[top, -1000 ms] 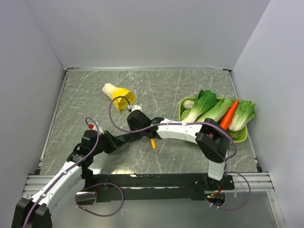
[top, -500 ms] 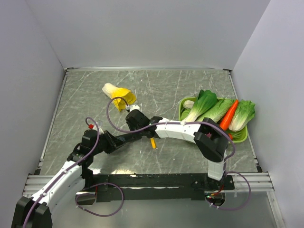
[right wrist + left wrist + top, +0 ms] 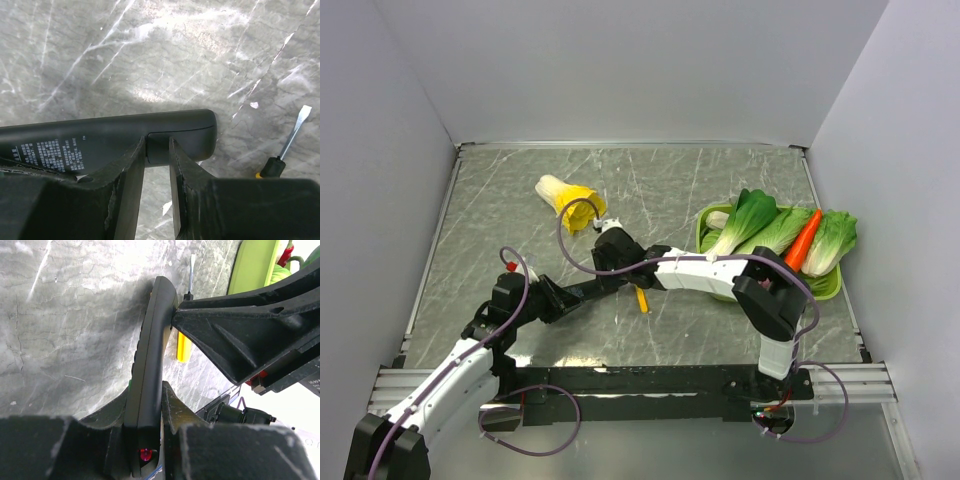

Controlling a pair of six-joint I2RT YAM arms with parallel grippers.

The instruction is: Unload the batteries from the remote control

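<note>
The remote control (image 3: 586, 289) is a slim black bar, held on edge above the table. My left gripper (image 3: 145, 395) is shut on its near end, where a red light glows; the same gripper (image 3: 558, 297) shows from above. My right gripper (image 3: 156, 145) meets the remote control (image 3: 100, 135) from the side. Its fingertips (image 3: 139, 145) rest on the remote's back beside the battery cover seam, a narrow gap apart with nothing between them. No batteries show; the cover hides them.
A yellow-handled screwdriver (image 3: 642, 300) lies on the table just under the remote's far end. At the right a green tray (image 3: 828, 290) holds bok choy and a carrot (image 3: 803, 240). A yellow-white leafy vegetable (image 3: 570, 197) lies at the back left.
My right gripper has stayed in place at the remote. The left arm and the remote have stayed put.
</note>
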